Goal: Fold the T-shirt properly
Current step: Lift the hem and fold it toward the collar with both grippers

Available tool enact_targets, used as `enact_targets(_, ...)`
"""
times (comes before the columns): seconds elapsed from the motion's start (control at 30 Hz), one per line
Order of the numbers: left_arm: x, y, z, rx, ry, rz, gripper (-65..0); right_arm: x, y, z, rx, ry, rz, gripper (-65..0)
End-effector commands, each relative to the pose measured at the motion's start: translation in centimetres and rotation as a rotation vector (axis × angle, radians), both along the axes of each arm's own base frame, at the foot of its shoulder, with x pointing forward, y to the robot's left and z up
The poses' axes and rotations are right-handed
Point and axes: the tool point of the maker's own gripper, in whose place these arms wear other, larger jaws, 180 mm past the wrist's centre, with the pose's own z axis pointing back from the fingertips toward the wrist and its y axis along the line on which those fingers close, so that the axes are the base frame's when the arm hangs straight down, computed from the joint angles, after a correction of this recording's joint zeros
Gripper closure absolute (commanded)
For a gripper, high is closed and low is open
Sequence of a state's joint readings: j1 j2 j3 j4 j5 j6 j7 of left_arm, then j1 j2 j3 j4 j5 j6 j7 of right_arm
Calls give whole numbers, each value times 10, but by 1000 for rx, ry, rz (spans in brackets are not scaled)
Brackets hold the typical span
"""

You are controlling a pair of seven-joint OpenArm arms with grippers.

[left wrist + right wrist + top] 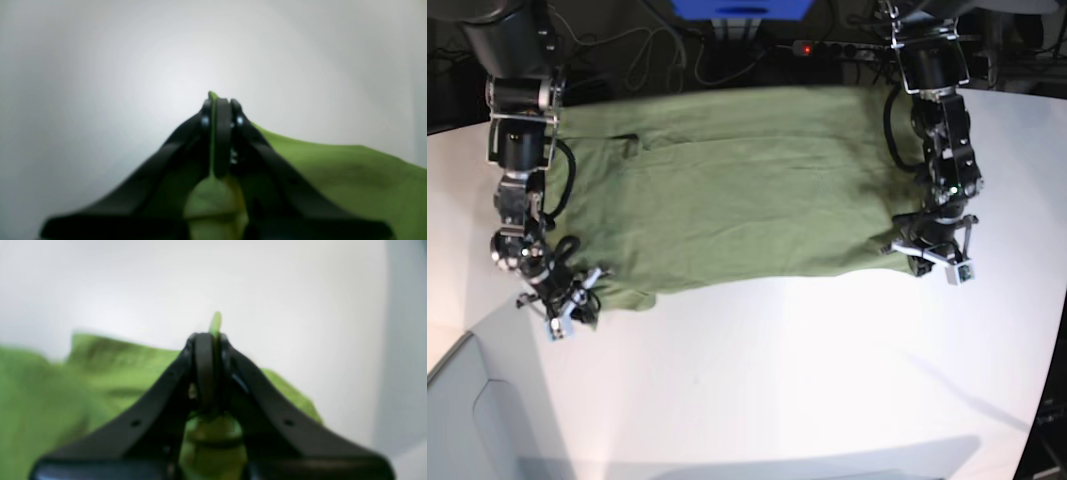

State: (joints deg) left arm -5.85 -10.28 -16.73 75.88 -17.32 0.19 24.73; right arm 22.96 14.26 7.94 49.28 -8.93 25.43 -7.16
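Observation:
The olive-green T-shirt [747,190] lies spread flat across the far half of the white table [777,380], its near edge folded over. My left gripper [932,255] is at the shirt's near right corner, shut on the fabric. In the left wrist view the black jaws [218,103] pinch a thin green edge, with cloth [333,173] trailing to the right. My right gripper [567,300] is at the near left corner, shut on the fabric. In the right wrist view its jaws [210,338] clamp a green edge, with cloth [66,390] to the left.
A blue object [742,8], cables and a power strip with a red light [804,47] sit behind the table's far edge. A grey panel [477,420] lies at the near left corner. White tabletop stretches in front of the shirt.

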Motion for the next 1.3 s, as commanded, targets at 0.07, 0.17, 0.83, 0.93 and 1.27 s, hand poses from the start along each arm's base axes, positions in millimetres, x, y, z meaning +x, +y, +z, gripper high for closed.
enact_targets(0.07,7,1,15,6,-52,1,0,3,-20,44,0,-132,-51,0)
enact_targets(0.17,6,-4,27,14,-86,-9,0,-11,-32,56,-25,-160,-80,0)
enact_targets(0.83,-41,-17,26,32,-74,-31,0,-99,-26,72,-96,-211,-93,0)
enact_targets(0.93,-50,-21,23,35,-62,-43,0,-114,-25,59,-95,-174,-90,0)
enact_targets(1.27,-64,-16,27,75,-135,-29,0,-142,-24,61,-129,-160,-77,0)
